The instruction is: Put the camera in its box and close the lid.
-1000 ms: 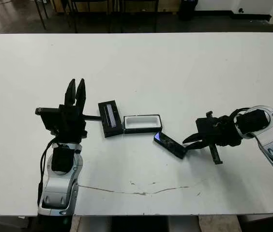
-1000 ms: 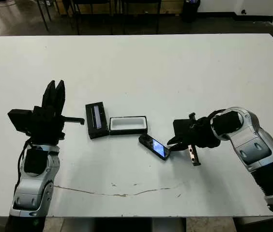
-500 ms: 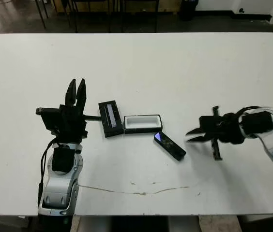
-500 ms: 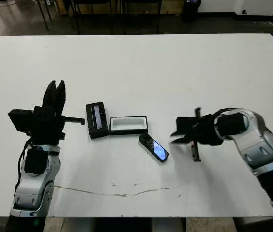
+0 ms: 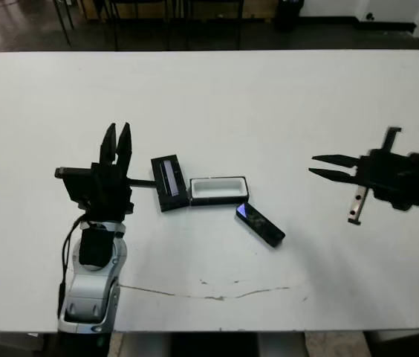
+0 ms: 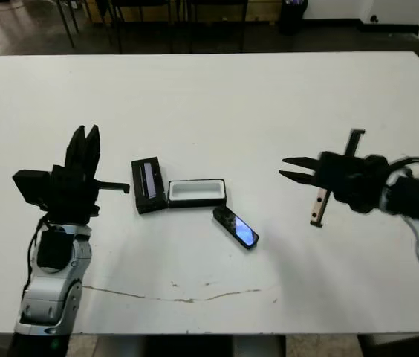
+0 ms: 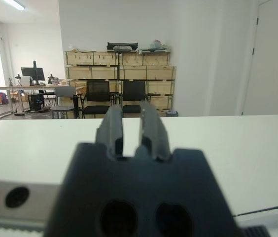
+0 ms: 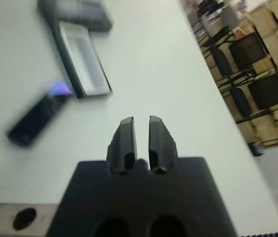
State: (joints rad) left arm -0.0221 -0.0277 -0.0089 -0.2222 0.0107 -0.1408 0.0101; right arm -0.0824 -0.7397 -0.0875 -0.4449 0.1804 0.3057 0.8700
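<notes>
Here the right pincer (image 5: 327, 165) hovers slightly parted and empty, level, facing the camera (image 5: 260, 224).

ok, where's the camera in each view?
Left eye: camera lies just in front of the box's right end.
Right eye: same spot, angled, blue patch showing.
Left wrist: not in it.
Right wrist: blurred dark bar beside the box.
Shared landmark: the white-lined box.

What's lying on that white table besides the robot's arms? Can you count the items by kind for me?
Camera: 1
Box, open and white-lined: 1
Lid, lying beside the box: 1
Total: 3
</notes>
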